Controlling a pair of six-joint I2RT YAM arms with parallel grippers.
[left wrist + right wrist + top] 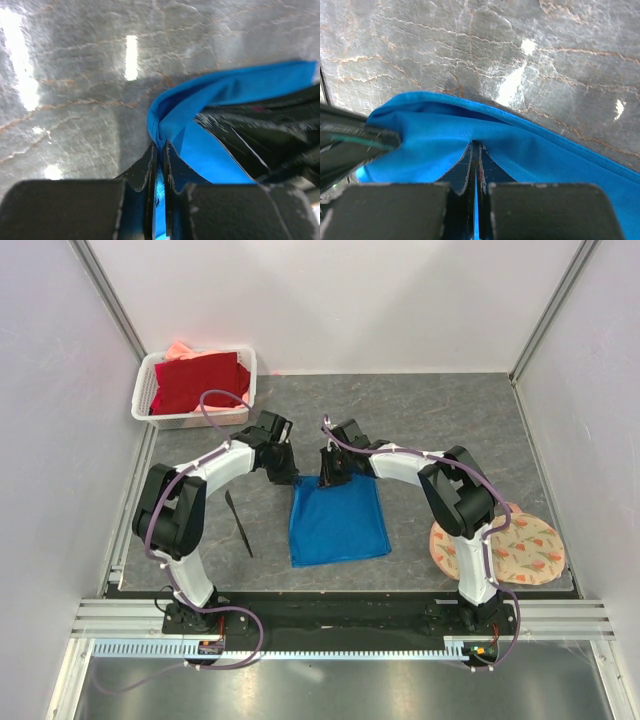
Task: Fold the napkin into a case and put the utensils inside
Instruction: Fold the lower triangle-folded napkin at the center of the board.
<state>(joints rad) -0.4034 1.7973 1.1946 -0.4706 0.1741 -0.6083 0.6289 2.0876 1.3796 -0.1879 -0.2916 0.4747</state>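
Closest to my lenses are the claws themselves. On the left wrist view, the left claw (160, 150) is clamped on a bunched corner of the napkin (225, 90), with a thin strip of blue showing in the slit between its jaws. A doubled edge of the cloth runs from there up and to the right, raised off the table (70, 75), and the dark bulk at the right side of that view is the right claw (260, 135).

On the right wrist view, the right claw (476, 147) is shut on top of the napkin, short of its edge, the jaws almost meeting with only a sliver of blue between them. The cloth arches up on both sides of the claw. The left claw (350, 140) shows at the left edge of that view, just beside it.

From above, the napkin (338, 525) lies as a rough square in the middle of the table (420, 430), between the two arms. Left claw (290, 478) holds its far left corner, and right claw (331, 478) rests shut on the cloth near the far edge just beside it.

The utensils (238, 525) lie on the table left of the napkin, apart from it, under the left arm's reach; I cannot tell how many pieces. A basket (150, 390) with a red cloth (200, 380) sits at the far left corner. A floral mat (520, 550) lies at the near right, partly behind the right arm.
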